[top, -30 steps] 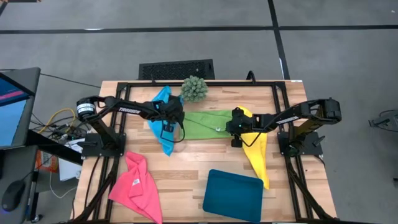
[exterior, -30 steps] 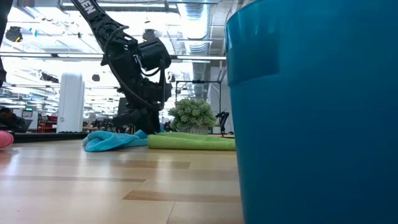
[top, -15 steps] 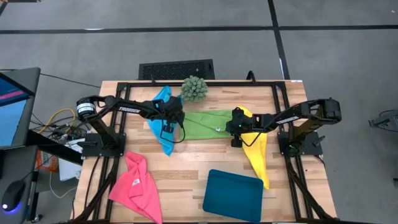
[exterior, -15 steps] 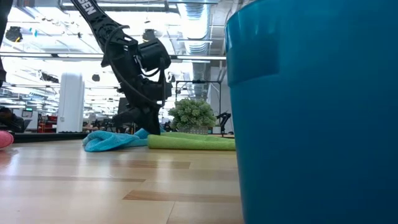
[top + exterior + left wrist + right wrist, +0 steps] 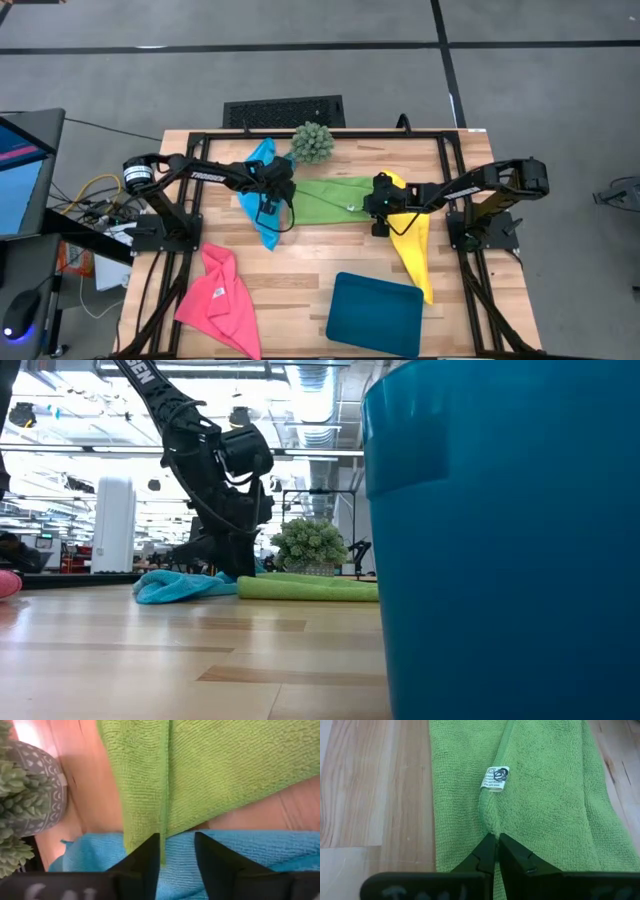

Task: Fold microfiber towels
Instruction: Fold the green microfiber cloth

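Right gripper (image 5: 496,839) pinching the green towel's (image 5: 540,795) edge by the label (image 5: 495,778), left gripper (image 5: 176,851) parted over blue towel (image 5: 235,852).

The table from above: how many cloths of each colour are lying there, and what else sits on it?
Blue towel: 1
Green towel: 1
Yellow towel: 1
Pink towel: 1
Dark teal tray: 1
Spiky green plant: 1
Total: 6 things, 4 of them towels.
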Robot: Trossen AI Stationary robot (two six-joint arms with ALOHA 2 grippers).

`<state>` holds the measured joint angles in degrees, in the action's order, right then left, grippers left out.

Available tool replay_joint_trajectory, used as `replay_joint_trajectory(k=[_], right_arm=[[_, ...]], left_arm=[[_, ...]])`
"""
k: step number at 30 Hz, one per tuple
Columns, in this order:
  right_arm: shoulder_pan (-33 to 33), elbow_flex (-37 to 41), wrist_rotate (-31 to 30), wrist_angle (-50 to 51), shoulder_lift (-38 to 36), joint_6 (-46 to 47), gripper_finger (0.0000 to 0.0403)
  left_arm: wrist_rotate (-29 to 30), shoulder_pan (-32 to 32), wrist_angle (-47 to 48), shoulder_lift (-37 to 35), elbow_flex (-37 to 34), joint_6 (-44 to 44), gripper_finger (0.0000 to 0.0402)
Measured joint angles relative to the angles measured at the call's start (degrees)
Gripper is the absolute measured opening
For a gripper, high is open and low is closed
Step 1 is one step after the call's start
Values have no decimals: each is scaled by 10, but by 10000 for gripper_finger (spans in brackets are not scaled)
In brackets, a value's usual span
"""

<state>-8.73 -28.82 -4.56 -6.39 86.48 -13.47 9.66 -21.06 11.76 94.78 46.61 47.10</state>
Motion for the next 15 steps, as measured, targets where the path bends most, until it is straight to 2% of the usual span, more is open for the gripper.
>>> replay_joint_trajectory(k=[6,15], right_arm=[[0,0,0,0,0,0,44],[0,0,0,0,0,0,44]], left_arm=[[25,-1,-2,0,0,2,158],[27,-9,-16,0,0,14,142]])
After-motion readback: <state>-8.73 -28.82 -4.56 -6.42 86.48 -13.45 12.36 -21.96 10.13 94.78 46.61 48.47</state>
